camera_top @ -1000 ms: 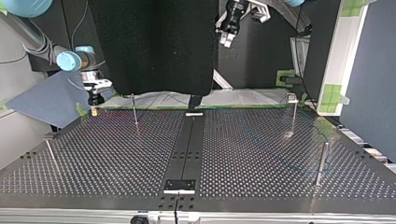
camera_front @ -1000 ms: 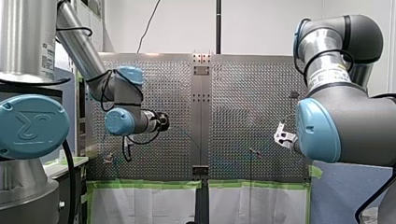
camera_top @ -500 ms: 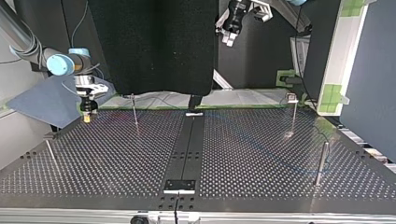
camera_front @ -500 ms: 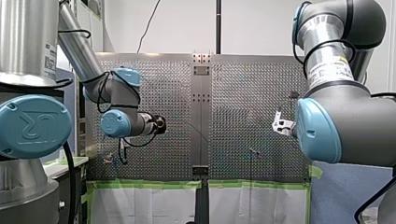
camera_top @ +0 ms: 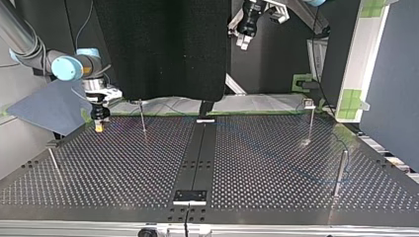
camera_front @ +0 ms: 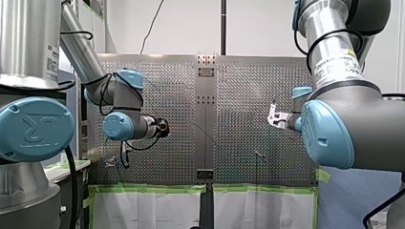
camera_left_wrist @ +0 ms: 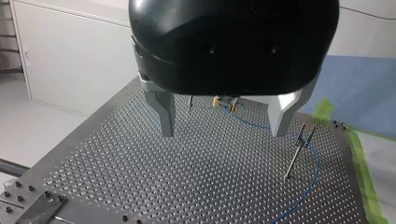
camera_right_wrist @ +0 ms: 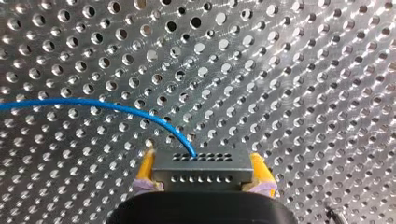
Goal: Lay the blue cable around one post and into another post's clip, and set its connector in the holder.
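Blue cable [camera_right_wrist: 93, 105] trails over the perforated table [camera_top: 123, 168], which fills the lower half of the top view and carries thin upright posts [camera_top: 341, 173]. My right arm [camera_top: 69, 66] enters that view at ten o'clock, and my left arm [camera_front: 122, 125] sits at three o'clock of the front view, which hides only the right arm's fingers. At ten o'clock of the top view, by the table's far edge, my right pincer [camera_right_wrist: 203, 170] hangs low with only a yellow tip showing. Its own wrist view makes the grip plain: the yellow pads [camera_right_wrist: 145, 168] press on both sides of the dark connector [camera_right_wrist: 203, 161] above the holes. At twelve o'clock of the top view my left pincer [camera_left_wrist: 223, 123] hangs high, well apart from the table. Its wrist view shows metal fingers [camera_left_wrist: 164, 114] spread wide with nothing between them. That wrist view shows the cable's run: from the far pincer it crosses the table, passes just beside a fork-topped post [camera_left_wrist: 295, 158] and curves on; whether it touches, I cannot tell. In the right wrist view the cable arcs into the connector's upper row of holes.
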### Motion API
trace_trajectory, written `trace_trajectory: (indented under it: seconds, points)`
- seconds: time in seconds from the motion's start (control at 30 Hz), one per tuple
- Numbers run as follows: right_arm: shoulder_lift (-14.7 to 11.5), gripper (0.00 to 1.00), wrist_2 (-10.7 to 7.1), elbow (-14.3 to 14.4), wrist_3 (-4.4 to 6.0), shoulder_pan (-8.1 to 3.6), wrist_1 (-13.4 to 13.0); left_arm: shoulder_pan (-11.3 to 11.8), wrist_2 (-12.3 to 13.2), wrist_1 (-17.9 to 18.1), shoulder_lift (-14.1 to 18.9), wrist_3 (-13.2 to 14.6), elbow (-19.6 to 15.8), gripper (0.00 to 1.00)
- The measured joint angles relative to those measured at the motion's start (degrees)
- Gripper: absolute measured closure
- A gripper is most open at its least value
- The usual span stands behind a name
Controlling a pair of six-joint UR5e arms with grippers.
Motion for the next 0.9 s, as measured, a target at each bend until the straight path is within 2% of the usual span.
trace_trajectory:
  seconds: [0.2, 0.3, 0.63, 0.73, 0.9]
  points:
    - [-3.01, 1.00, 3.01, 2.80, 1.20, 0.41, 3.01, 0.27, 0.35, -0.06, 0.01, 0.01, 0.00, 0.00]
    - [-4.68, 1.00, 4.33, 3.35, 1.06, 0.29, 4.68, 0.42, 0.87, -0.09, 0.01, 0.01, -0.03, 0.00]
    - [-10.36, 1.00, 9.06, 3.06, -3.77, -0.95, 10.36, 0.92, 1.20, -0.56, 0.01, 0.00, 0.00, 0.00]
    - [-11.91, 1.00, 9.53, 2.76, -5.29, -1.40, 11.90, 1.07, 1.23, -0.75, 0.01, 0.00, 0.00, 0.00]
    - [-14.48, 1.00, 9.19, 2.32, -7.17, -2.41, 14.48, 1.29, 1.26, -1.00, 0.00, -0.03, 0.00, 0.00]
